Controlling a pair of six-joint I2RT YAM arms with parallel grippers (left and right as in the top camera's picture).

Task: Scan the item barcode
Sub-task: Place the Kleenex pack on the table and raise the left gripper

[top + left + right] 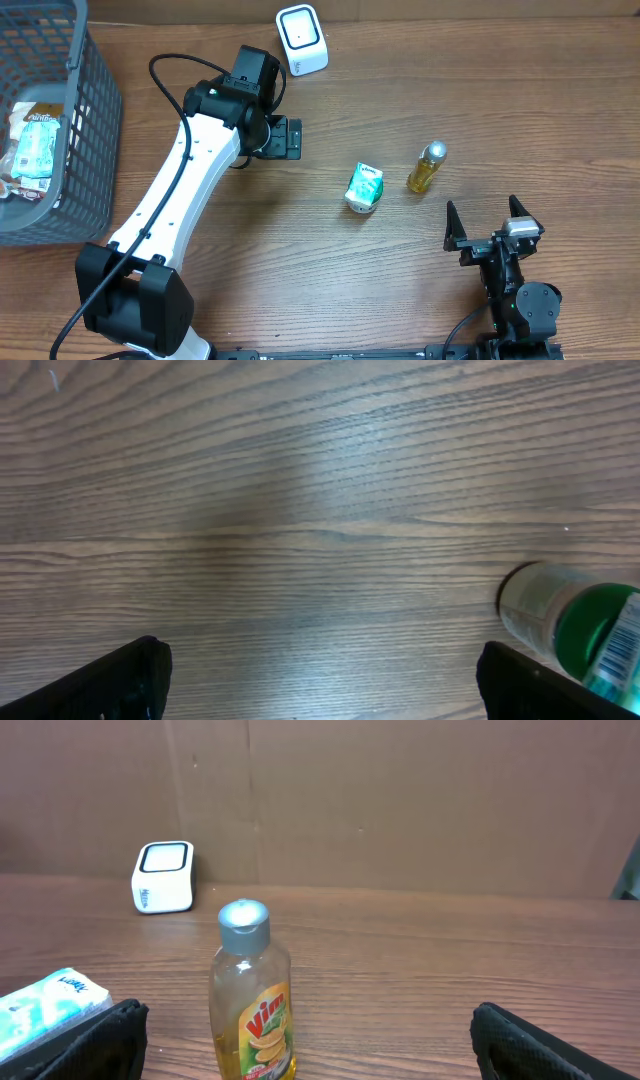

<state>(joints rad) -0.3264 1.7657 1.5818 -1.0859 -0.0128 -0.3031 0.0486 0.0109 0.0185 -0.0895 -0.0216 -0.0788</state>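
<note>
Hovering over bare wood near the middle of the table [300,260], the left gripper [296,139] has its jaws spread wide with nothing between them. To its right and a little nearer the robot lies a green-and-white pack [365,187], whose green end (a strip of barcode shows on it in the left wrist view) sits at the lower right edge of that view. A yellow bottle [427,166] with a silver cap stands upright just beside the pack, on its right and not touching it. The right gripper [482,208] is held raised near the table's front edge, jaws also wide and empty, facing the bottle. The white scanner [302,40] stands at the far edge, beyond the left gripper. A grey basket [95,110] holding packets sits at the far left
</note>
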